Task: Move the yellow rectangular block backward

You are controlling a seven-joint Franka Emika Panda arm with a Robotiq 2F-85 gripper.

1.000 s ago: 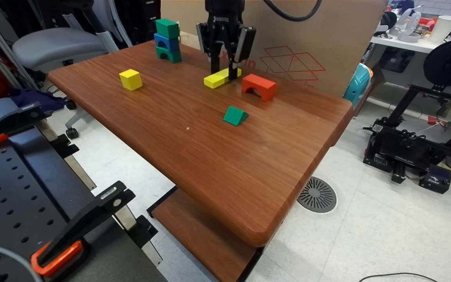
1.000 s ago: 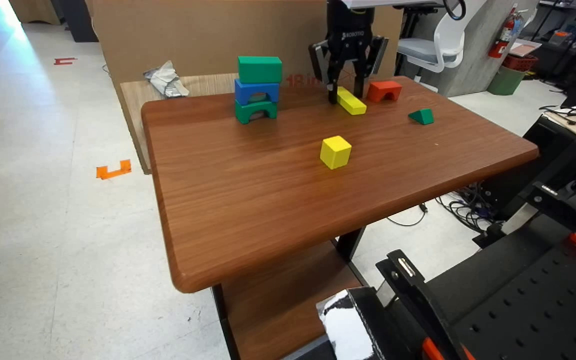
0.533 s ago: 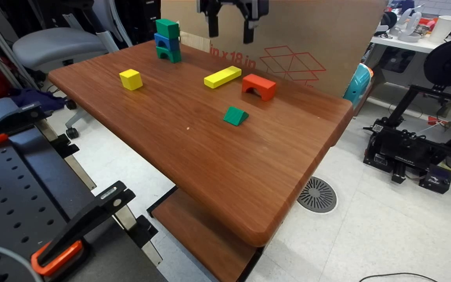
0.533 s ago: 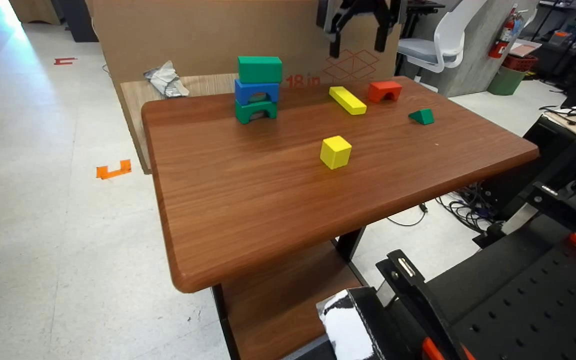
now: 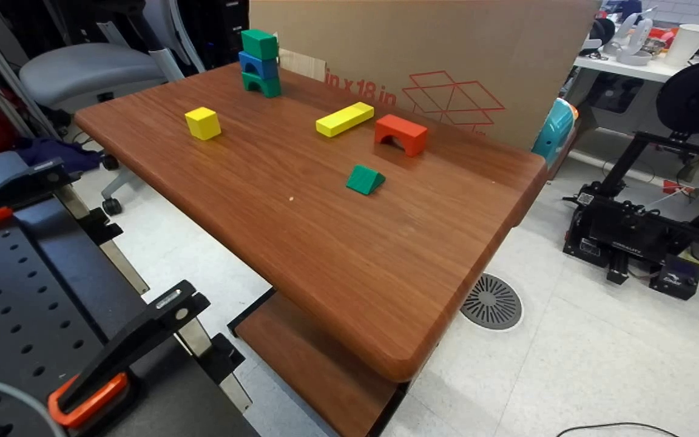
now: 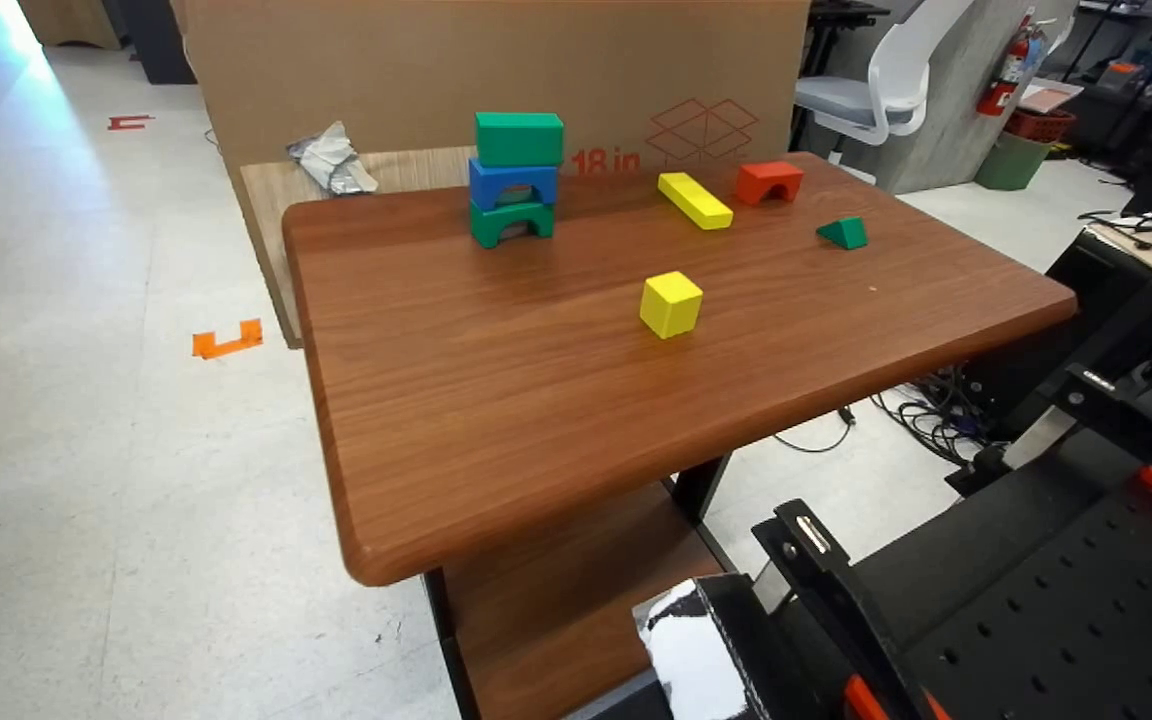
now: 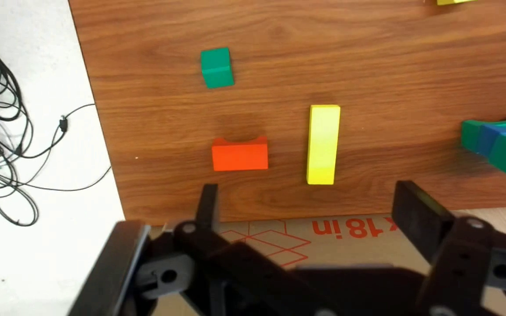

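The yellow rectangular block (image 5: pixel 344 119) lies flat near the table's far edge in both exterior views, with the cardboard behind it. From above, in the wrist view, the same long yellow block (image 7: pixel 323 145) points its near end toward the space between my fingers. My gripper (image 7: pixel 308 188) is open wide, high over the table, and holds nothing. It is out of sight in both exterior views.
Beside the yellow block sits a red arch (image 5: pixel 401 133). A green triangular block (image 5: pixel 365 179) and a small yellow block (image 6: pixel 672 304) are on the table (image 6: pixel 496 400). A blue arch (image 6: pixel 513 184) is stacked between two green blocks. A cardboard sheet (image 5: pixel 446 54) borders the far edge.
A second ago my gripper was down at the yellow rectangular block; it has opened, let go and risen out of both exterior views. The block has stayed where it was released.
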